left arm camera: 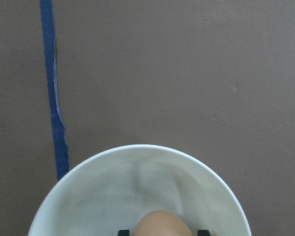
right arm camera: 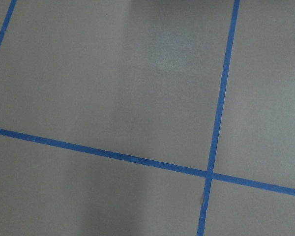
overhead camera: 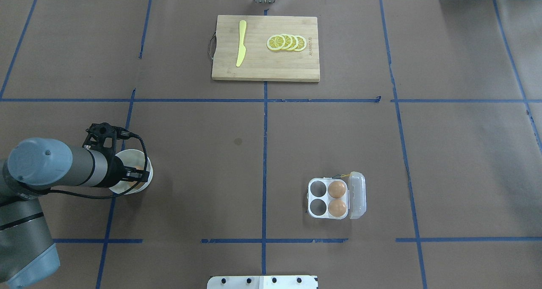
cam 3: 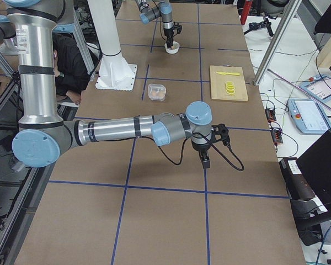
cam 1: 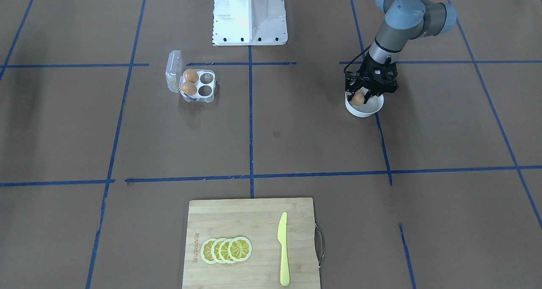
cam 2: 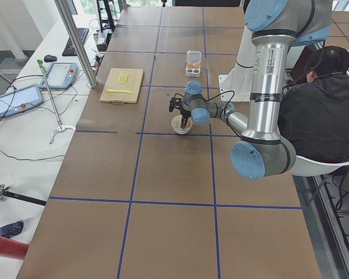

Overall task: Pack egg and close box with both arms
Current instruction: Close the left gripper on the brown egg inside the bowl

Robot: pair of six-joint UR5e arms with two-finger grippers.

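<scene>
My left gripper (cam 1: 360, 97) reaches down into a round white bowl (cam 1: 369, 109) and is shut on an orange-brown egg (cam 1: 358, 98). In the left wrist view the egg (left arm camera: 162, 224) sits between two black fingertips, over the bowl's inside (left arm camera: 93, 196). The clear box (cam 1: 205, 85) stands open, with its lid (cam 1: 173, 70) hinged up. Two eggs (cam 1: 190, 75) (cam 1: 189, 88) fill the cups by the hinge, and the other two cups are bare. My right gripper (cam 3: 205, 161) hangs over bare table far from the box. I cannot tell whether it is open or shut.
A wooden cutting board (cam 1: 237, 221) with lemon slices (cam 1: 226, 250) and a yellow knife (cam 1: 283, 248) lies at the table's far side. The white base block (cam 1: 250, 13) stands near the box. Blue tape lines cross the brown table.
</scene>
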